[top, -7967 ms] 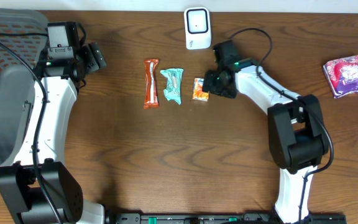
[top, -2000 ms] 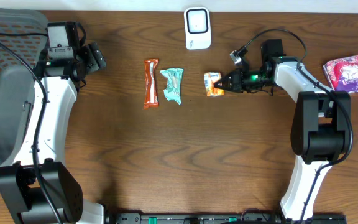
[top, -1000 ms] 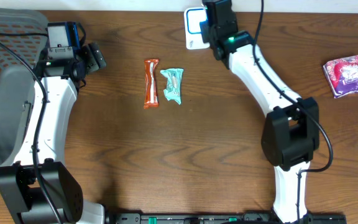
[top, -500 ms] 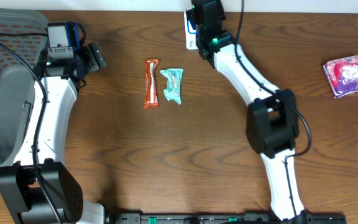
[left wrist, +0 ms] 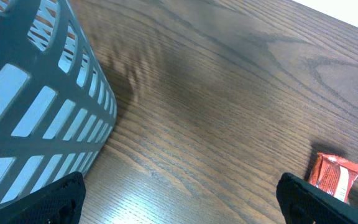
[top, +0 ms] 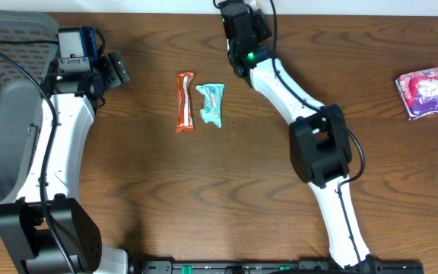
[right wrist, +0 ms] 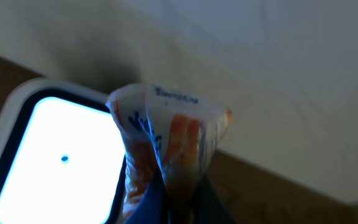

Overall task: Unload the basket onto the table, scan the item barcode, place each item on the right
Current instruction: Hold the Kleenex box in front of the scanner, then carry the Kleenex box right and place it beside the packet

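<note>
At the far edge of the table, the small orange-and-white packet is pinched at one end by the right gripper, jaws clenched on it, right beside the scanner and its lit white window. Nearer the middle a red bar and a teal packet lie side by side. The left gripper, jaws spread and holding nothing, hovers beside the grey basket. A pink packet lies far right.

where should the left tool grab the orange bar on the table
Across the narrow middle of the orange bar, coming straight down from above. It lies flat and long, so the open left tool should span its short width; mind the teal packet close beside it.
</note>
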You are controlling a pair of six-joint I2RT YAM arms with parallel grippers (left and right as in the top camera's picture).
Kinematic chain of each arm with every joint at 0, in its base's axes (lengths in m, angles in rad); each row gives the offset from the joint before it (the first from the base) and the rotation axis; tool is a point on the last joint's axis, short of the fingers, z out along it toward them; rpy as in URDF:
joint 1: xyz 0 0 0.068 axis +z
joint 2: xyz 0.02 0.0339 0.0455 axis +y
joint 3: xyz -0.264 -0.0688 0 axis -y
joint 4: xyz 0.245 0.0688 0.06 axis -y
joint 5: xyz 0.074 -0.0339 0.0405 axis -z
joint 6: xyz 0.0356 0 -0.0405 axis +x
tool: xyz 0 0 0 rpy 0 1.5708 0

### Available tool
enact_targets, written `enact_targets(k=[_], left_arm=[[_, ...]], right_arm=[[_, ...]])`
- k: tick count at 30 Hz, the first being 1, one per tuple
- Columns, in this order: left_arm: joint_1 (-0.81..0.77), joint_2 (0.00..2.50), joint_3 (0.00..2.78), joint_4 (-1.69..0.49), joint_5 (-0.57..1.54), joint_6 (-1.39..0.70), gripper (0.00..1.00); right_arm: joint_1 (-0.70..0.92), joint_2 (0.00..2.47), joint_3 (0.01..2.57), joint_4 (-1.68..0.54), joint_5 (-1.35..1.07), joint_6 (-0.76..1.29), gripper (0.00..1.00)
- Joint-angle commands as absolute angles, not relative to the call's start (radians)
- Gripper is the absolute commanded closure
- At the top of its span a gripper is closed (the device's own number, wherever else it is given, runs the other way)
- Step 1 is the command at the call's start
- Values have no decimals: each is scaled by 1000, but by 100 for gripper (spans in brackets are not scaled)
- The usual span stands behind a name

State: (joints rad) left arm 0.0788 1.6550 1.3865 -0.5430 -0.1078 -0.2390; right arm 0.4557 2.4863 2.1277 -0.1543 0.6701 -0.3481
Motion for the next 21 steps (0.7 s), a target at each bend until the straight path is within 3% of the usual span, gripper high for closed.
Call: enact_targets(k=[1,13,21], left_arm=[[83,1660,1391,-546,-117,-248,2],[83,1660,1391,-546,-117,-248,2],[83,1660,1391,-546,-117,-248,2]], right_arm=[[426,2371,2175,-245,705,-167,99],[110,2257,2175,-816,685,165,99],[-144,2266,2141,-985,317,164,99]])
